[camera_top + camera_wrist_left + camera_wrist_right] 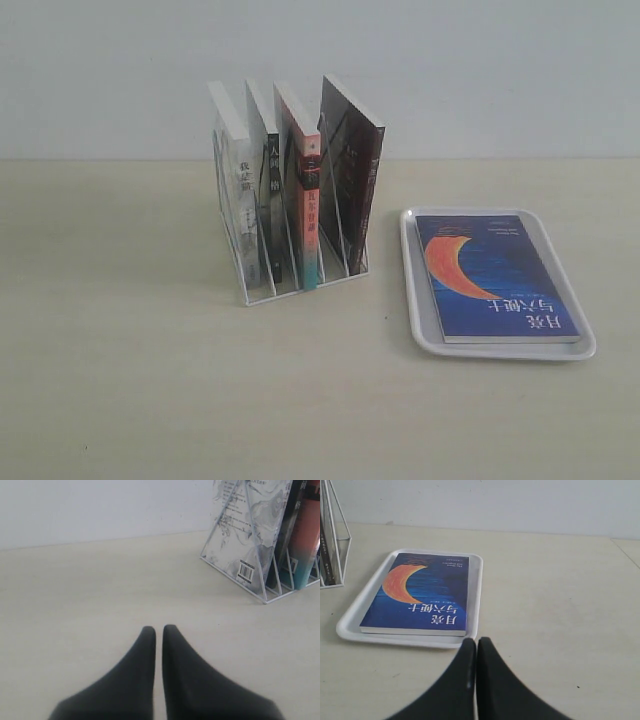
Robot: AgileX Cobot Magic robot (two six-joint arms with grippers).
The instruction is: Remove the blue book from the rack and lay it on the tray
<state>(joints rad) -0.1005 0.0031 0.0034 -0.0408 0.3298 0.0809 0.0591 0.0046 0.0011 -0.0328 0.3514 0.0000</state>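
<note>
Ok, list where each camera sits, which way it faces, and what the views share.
Exterior view: off the arms, above the table, facing the wall; sees the rack and the tray with the blue book on it; no robot part shows.
Left wrist view: on the left arm, low, looking past the left gripper at the rack.
Right wrist view: on the right arm, low, looking past the right gripper at tray and book.
Shared: all three show the rack; exterior and right wrist show the book.
</note>
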